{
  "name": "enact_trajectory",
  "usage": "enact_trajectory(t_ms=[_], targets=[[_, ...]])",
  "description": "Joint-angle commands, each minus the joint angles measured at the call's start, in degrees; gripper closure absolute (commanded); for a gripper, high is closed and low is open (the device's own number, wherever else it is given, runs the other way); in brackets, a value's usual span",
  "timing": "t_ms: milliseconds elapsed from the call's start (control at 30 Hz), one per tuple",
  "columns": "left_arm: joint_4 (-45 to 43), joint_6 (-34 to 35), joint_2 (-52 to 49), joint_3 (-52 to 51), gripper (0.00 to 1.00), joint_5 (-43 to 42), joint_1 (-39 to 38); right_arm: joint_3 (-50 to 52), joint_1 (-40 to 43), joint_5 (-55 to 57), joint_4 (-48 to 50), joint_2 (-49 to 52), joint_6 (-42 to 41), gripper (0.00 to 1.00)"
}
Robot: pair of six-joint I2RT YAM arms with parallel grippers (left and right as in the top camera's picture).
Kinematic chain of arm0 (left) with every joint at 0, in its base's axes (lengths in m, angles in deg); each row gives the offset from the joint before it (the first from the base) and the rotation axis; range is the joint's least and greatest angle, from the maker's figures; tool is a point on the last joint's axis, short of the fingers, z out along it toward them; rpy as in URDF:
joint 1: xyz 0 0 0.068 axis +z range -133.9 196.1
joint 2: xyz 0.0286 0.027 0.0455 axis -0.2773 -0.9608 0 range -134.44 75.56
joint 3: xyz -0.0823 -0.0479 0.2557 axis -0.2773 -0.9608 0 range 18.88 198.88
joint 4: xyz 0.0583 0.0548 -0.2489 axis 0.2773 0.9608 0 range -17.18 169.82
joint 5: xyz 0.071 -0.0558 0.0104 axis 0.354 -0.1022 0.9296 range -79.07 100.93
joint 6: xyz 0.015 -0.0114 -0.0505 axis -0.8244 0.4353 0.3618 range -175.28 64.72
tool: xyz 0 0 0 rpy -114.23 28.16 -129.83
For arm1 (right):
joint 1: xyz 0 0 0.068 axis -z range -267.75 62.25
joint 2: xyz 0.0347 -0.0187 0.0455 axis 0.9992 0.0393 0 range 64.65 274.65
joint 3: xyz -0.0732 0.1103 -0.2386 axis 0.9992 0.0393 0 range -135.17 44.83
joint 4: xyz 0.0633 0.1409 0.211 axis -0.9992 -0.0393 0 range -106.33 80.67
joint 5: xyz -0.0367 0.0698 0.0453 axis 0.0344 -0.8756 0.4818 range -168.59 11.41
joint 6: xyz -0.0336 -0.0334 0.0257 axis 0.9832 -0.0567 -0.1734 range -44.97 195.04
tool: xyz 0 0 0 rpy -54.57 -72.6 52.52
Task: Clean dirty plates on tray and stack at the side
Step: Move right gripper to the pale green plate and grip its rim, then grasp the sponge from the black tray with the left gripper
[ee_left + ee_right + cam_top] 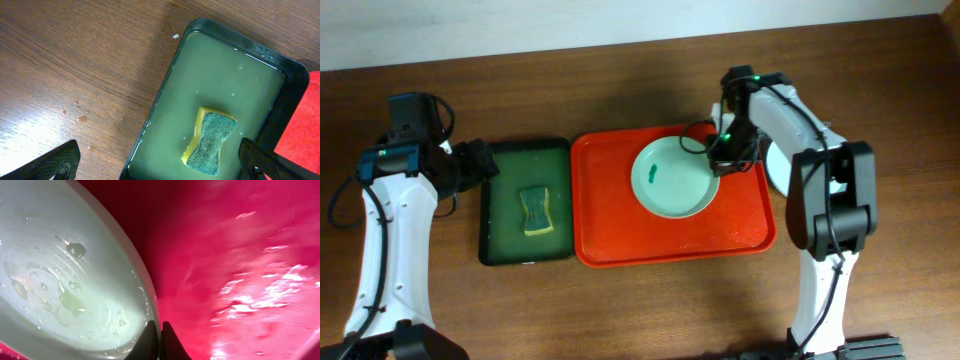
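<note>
Right gripper (160,336) tight on wet plate (65,275) rim

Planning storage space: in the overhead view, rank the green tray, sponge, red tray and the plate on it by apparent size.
Largest to smallest:
red tray
green tray
plate
sponge
All sit at table level, so nearness does not blur the order.

I see a dark brown wood-grain table (620,310) filling almost the whole overhead view. Along its far edge runs a pale, plain strip (620,25); I can't tell whether it's wall or floor. The light is soft and even. In the left wrist view, small droplets (82,119) and a pale speck (176,36) sit on the wood.
</note>
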Motion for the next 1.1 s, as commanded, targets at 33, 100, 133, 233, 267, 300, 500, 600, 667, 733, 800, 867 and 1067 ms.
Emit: enact_trajectory(t_ms=[33,100,133,233,267,300,500,600,667,733,800,867,1067], targets=[[0.07,0.57,0.31,0.57,0.01,-0.37,0.15,0.28,-5.51,6.14,-2.43,0.94,1.84,0.96],[0.07,0.57,0.31,0.57,0.01,-0.37,0.15,0.28,-7.93,10.84,-3.61,0.94,1.84,0.96],[0.07,0.57,0.31,0.57,0.01,-0.37,0.15,0.28,-9.05,12.35,-3.52,0.94,1.84,0.96],[0.07,0.57,0.31,0.57,0.01,-0.37,0.15,-0.20,-9.81,12.70,-2.78,0.94,1.81,0.96],[0.07,0.57,0.31,0.57,0.01,-0.37,0.15,-1.01,-9.77,12.68,-3.13,0.94,1.81,0.94],[0.07,0.57,0.31,0.57,0.01,-0.37,0.15,-2.60,-9.64,12.68,-4.39,0.94,1.81,0.89],[0.07,0.57,0.31,0.57,0.01,-0.37,0.15,-17.77,-9.57,10.49,-17.22,0.94,-1.42,0.46],[0.07,0.57,0.31,0.57,0.01,-0.37,0.15,-18.67,-8.66,10.10,-19.45,0.94,-6.91,0.41],[0.07,0.57,0.31,0.57,0.01,-0.37,0.15,-18.03,-8.02,6.71,-19.23,0.94,-7.93,0.40],[0.07,0.57,0.31,0.57,0.01,-0.37,0.15,-16.24,-8.13,6.16,-19.30,0.94,-9.46,0.44],[0.07,0.57,0.31,0.57,0.01,-0.37,0.15,-13.18,-8.20,6.16,-19.21,0.94,-10.10,0.46],[0.07,0.57,0.31,0.57,0.01,-0.37,0.15,-9.53,-8.13,6.16,-18.25,0.94,-10.36,0.46],[0.07,0.57,0.31,0.57,0.01,-0.37,0.15,-0.57,-8.09,4.72,-10.82,0.94,-11.37,0.49]])
